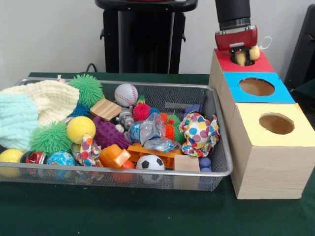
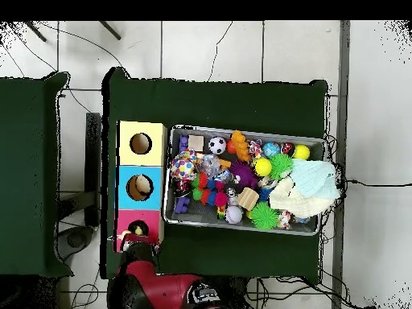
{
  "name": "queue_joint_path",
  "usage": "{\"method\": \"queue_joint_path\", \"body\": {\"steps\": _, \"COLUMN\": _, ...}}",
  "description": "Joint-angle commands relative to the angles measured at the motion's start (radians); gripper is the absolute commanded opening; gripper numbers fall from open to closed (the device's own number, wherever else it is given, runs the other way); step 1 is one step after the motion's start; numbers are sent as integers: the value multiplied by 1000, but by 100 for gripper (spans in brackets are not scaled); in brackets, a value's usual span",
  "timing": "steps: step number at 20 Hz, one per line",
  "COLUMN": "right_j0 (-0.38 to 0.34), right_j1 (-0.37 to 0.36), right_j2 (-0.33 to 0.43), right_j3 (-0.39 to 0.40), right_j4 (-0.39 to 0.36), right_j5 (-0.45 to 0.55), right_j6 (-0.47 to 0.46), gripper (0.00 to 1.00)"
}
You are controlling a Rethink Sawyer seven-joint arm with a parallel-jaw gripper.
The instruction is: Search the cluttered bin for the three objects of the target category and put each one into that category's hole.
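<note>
Gripper point(image 1: 244, 53) — at table's far corner over the red box's hole point(image 1: 242, 61) — apparently clasping a yellow plush toy point(image 1: 254, 52).

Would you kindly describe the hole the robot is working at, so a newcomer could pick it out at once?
Beside the wire mesh bin stands a row of three pale wooden boxes, each with a round hole in a coloured top. The hole in question is in the red-topped box, the end box nearest the robot, directly under the tool, with a small yellow plush toy at its edge. Its neighbours have blue and yellow tops.
</note>
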Motion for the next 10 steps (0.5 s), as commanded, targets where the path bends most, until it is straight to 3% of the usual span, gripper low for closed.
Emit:
{"method": "queue_joint_path", "body": {"steps": 1, "right_j0": 20, "right_j1": 126, "right_j2": -78, "right_j3": -114, "right_j4": 140, "right_j5": 152, "right_j6": 123, "gripper": 100}}
{"method": "queue_joint_path", "body": {"steps": 10, "right_j0": -30, "right_j1": 60, "right_j2": -45, "right_j3": -77, "right_j4": 98, "right_j5": 188, "right_j6": 141, "gripper": 100}}
